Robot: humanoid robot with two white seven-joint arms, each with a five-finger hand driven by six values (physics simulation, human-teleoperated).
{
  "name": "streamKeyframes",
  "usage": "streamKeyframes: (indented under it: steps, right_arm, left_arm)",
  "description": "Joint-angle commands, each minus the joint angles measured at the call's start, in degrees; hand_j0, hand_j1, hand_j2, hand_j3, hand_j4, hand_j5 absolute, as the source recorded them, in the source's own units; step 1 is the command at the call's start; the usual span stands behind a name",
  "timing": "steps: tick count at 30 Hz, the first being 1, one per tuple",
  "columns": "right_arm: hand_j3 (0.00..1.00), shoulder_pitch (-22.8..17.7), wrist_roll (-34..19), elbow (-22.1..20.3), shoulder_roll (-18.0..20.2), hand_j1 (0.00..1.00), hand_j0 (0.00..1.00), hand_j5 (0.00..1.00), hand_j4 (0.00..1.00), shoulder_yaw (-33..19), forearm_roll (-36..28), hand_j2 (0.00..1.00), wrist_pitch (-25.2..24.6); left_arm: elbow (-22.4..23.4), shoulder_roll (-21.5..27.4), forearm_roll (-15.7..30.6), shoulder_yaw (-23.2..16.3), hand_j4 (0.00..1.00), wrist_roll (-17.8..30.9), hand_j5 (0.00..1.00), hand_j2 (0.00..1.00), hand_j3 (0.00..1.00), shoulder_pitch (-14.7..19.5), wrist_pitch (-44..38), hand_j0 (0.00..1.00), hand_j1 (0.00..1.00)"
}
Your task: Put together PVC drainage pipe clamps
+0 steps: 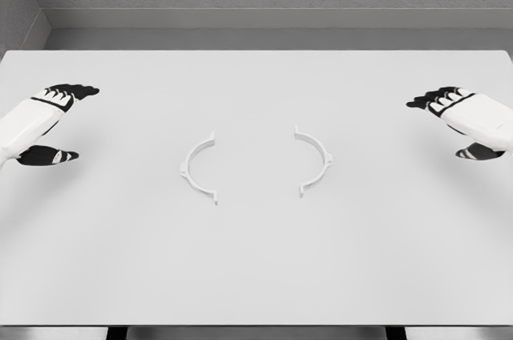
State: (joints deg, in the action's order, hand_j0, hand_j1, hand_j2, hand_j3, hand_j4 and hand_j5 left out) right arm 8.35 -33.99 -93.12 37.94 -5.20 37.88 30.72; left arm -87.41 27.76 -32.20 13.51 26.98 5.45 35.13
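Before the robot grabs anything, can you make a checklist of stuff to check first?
1. Both clamp pieces on the table: ok. The left clamp half and the right clamp half both lie flat.
2. Pieces facing each other: ok. Their open sides point inward, like two brackets.
3. Pieces already joined: not ok. A gap separates them.
4. Left hand free: ok. Fingers open, holding nothing, off to the left of its half.
5. Right hand free: ok. Open and holding nothing, off to the right.
6. Tiny holes or clips at the piece ends lined up: cannot tell, too small.
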Motion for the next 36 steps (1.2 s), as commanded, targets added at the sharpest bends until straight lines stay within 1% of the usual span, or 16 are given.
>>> streamKeyframes:
  steps: [1, 4, 6, 7, 8, 10, 15, 17, 19, 22, 25, 27, 29, 33, 35, 36]
  right_arm:
    - [1.0, 0.0, -1.0, -0.3, -0.5, 1.0, 1.0, 1.0, 1.0, 0.0, -0.2, 1.0, 0.1]
    - [1.0, 0.1, -1.0, -0.5, -0.5, 1.0, 1.0, 1.0, 1.0, 0.0, -1.1, 1.0, 0.3]
    - [1.0, -0.3, -1.0, -0.6, 0.0, 1.0, 1.0, 1.0, 1.0, 0.9, -1.1, 1.0, 0.3]
    - [1.0, 0.9, -1.0, -0.4, 3.4, 1.0, 1.0, 1.0, 1.0, 5.5, -1.1, 1.0, 0.0]
    - [1.0, 4.1, -1.0, 0.1, 4.5, 1.0, 1.0, 1.0, 1.0, 10.0, -1.3, 1.0, 0.0]
    - [1.0, 7.2, -1.0, 0.0, 5.0, 1.0, 1.0, 1.0, 1.0, 15.5, -1.3, 1.0, 0.0]
    - [1.0, 7.6, -1.0, 0.0, 4.7, 1.0, 1.0, 1.0, 1.0, 15.1, -1.2, 1.0, 0.0]
    - [1.0, 7.7, -1.0, 0.3, 3.2, 1.0, 1.0, 1.0, 1.0, 15.1, -1.2, 1.0, 0.0]
    - [1.0, 8.3, -1.0, 3.0, 1.7, 1.0, 1.0, 1.0, 1.0, 15.2, -1.1, 1.0, -0.1]
    - [1.0, 8.5, -1.0, 3.6, 1.6, 1.0, 1.0, 1.0, 1.0, 15.5, -1.0, 1.0, 0.0]
    - [1.0, 8.6, -1.0, 3.6, -1.5, 1.0, 1.0, 1.0, 1.0, 15.5, -1.1, 1.0, 0.1]
    - [1.0, 9.4, -1.0, 3.7, -2.2, 1.0, 1.0, 1.0, 1.0, 15.6, -1.0, 1.0, 0.0]
    - [1.0, 10.4, -1.0, 6.5, -4.3, 1.0, 1.0, 1.0, 1.0, 15.6, -1.1, 1.0, 0.0]
    - [1.0, 10.9, -1.0, 6.6, -5.2, 1.0, 1.0, 1.0, 1.0, 15.7, -1.1, 1.0, 0.0]
    - [1.0, 10.8, -1.0, 7.1, -7.8, 1.0, 1.0, 1.0, 1.0, 15.7, -0.7, 1.0, 0.0]
    - [1.0, 10.9, -1.0, 7.3, -8.0, 1.0, 1.0, 1.0, 1.0, 15.7, -0.6, 1.0, 0.0]
  left_arm:
    - [0.0, 0.0, 0.4, 0.0, 1.0, 0.0, 1.0, 1.0, 1.0, 0.0, -0.1, 1.0, 1.0]
    - [-0.3, -0.1, 0.2, -0.4, 1.0, 0.0, 1.0, 1.0, 1.0, -0.1, -0.1, 1.0, 1.0]
    - [-0.2, -0.7, 0.2, -3.3, 1.0, 0.0, 1.0, 1.0, 1.0, 0.1, -0.1, 1.0, 1.0]
    - [-0.2, -0.8, -0.1, -6.7, 1.0, -0.1, 1.0, 1.0, 1.0, 0.7, -0.1, 1.0, 1.0]
    - [-0.1, -1.5, -0.5, -8.6, 1.0, -0.1, 1.0, 1.0, 1.0, 1.4, -0.1, 1.0, 1.0]
    - [0.1, -4.6, -3.8, -9.0, 1.0, 0.0, 1.0, 1.0, 1.0, 3.2, -0.1, 1.0, 1.0]
    - [-0.3, -8.2, -7.5, -10.4, 1.0, 0.0, 1.0, 1.0, 1.0, 3.9, -0.1, 1.0, 1.0]
    - [-0.7, -9.2, -8.6, -10.4, 1.0, 0.0, 1.0, 1.0, 1.0, 3.4, -0.1, 1.0, 1.0]
    - [-1.9, -9.9, -8.6, -11.3, 1.0, 0.0, 1.0, 1.0, 1.0, 2.8, -0.1, 1.0, 1.0]
    - [-2.2, -10.5, -8.6, -12.8, 1.0, 0.0, 1.0, 1.0, 1.0, 2.7, -0.1, 1.0, 1.0]
    - [-2.1, -10.7, -8.7, -12.9, 1.0, 0.0, 1.0, 1.0, 1.0, 2.7, -0.1, 1.0, 1.0]
    - [-2.1, -11.4, -9.1, -12.9, 1.0, 0.0, 1.0, 1.0, 1.0, 2.8, -0.1, 1.0, 1.0]
    - [-2.1, -12.2, -9.8, -13.5, 1.0, 0.0, 1.0, 1.0, 1.0, 2.8, -0.1, 1.0, 1.0]
    - [-2.0, -12.1, -9.9, -14.4, 1.0, 0.0, 1.0, 1.0, 1.0, 2.9, -0.1, 1.0, 1.0]
    - [-1.5, -12.0, -9.9, -14.3, 1.0, 0.1, 1.0, 1.0, 1.0, 3.1, -0.1, 1.0, 1.0]
    - [-1.4, -12.0, -9.9, -14.4, 1.0, 0.1, 1.0, 1.0, 1.0, 3.1, -0.1, 1.0, 1.0]
